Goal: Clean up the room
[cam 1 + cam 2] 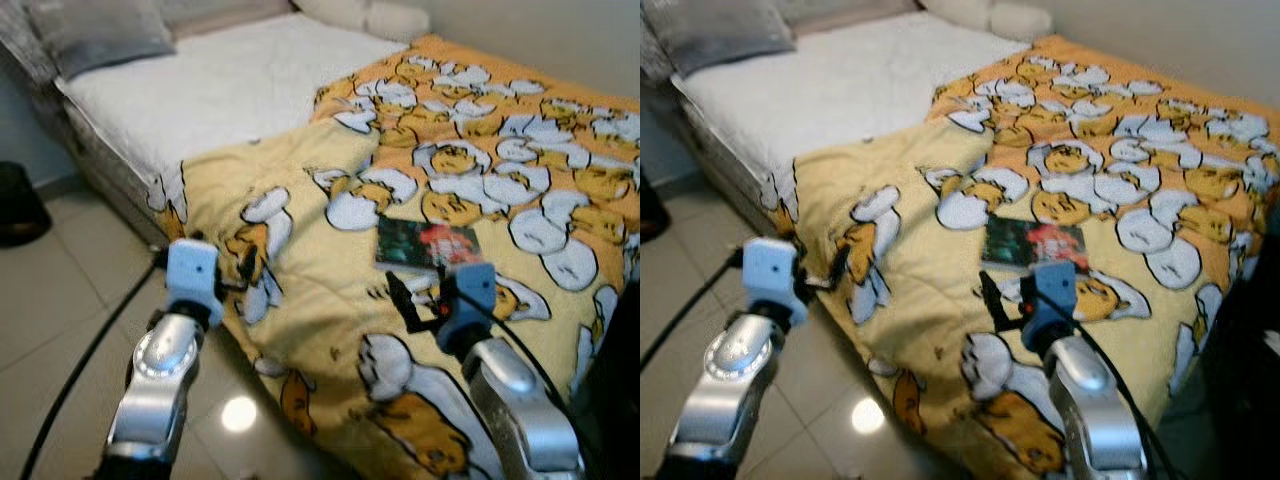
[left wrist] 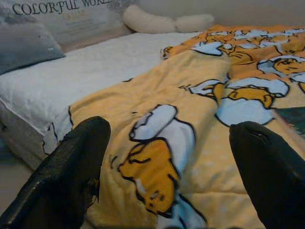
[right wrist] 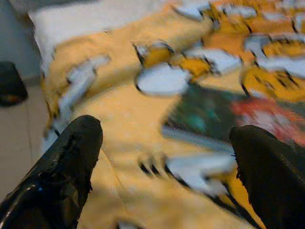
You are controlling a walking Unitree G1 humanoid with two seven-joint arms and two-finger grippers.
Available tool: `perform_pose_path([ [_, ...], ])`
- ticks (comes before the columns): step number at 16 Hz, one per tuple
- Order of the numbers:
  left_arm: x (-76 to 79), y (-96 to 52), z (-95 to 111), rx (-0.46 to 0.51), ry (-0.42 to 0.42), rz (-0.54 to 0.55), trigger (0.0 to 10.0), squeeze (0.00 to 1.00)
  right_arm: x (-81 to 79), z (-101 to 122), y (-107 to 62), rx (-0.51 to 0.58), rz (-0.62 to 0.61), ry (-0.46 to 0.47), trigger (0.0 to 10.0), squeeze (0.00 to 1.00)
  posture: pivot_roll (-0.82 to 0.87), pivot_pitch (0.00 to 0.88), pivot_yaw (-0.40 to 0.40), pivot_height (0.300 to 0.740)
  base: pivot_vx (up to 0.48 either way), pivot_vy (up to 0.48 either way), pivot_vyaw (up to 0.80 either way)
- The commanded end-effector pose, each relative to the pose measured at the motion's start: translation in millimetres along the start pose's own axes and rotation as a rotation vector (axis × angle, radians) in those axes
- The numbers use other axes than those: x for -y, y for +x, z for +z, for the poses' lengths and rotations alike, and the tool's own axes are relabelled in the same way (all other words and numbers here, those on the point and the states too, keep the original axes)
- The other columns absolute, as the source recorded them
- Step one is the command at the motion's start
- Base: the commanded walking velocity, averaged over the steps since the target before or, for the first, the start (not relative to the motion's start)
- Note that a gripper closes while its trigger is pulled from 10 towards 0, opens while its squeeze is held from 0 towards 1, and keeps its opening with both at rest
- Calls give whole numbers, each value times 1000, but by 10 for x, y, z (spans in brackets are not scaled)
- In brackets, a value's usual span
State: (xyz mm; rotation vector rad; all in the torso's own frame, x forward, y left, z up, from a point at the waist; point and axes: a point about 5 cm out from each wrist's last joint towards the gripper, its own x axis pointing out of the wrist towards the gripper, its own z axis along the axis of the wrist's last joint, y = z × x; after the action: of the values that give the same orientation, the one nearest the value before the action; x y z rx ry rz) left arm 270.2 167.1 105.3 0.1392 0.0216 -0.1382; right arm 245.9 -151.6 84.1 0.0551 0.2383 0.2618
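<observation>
Approaching the book (image 1: 427, 245) lying flat on the blanket (image 1: 330, 300), mid-bed.
Right end effector (image 3: 167, 171) spread and empty just short of it; I'd pinch its stiff, light near edge, since soft bedding gives.

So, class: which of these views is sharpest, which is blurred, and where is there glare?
Left wrist view: sharpest, the duck-print blanket crisp. Right wrist view: smeared, the book a blur. Left eye view: soft, with a bright glare spot on the floor tile.
</observation>
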Motion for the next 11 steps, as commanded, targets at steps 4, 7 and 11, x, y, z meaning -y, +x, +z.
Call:
perform_pose_path([
  [4, 27, 0, 19, 29, 26, -9, 10000, 1000, 9, -1, 0, -4, -21, 4, 10000, 1000, -22, 0, -15, 740, 0, 0, 0],
  [7, 14, -5, 24, 38, -12, -20, 10000, 1000, -44, 8, 2, 10, 12, -24, 10000, 1000, -21, 0, -21, 740, 85, 0, 533],
  [11, 18, -18, 25, 42, -24, -23, 10000, 1000, -64, 7, -3, 2, 45, -28, 10000, 1000, -17, 0, -27, 740, 328, 0, 800],
])
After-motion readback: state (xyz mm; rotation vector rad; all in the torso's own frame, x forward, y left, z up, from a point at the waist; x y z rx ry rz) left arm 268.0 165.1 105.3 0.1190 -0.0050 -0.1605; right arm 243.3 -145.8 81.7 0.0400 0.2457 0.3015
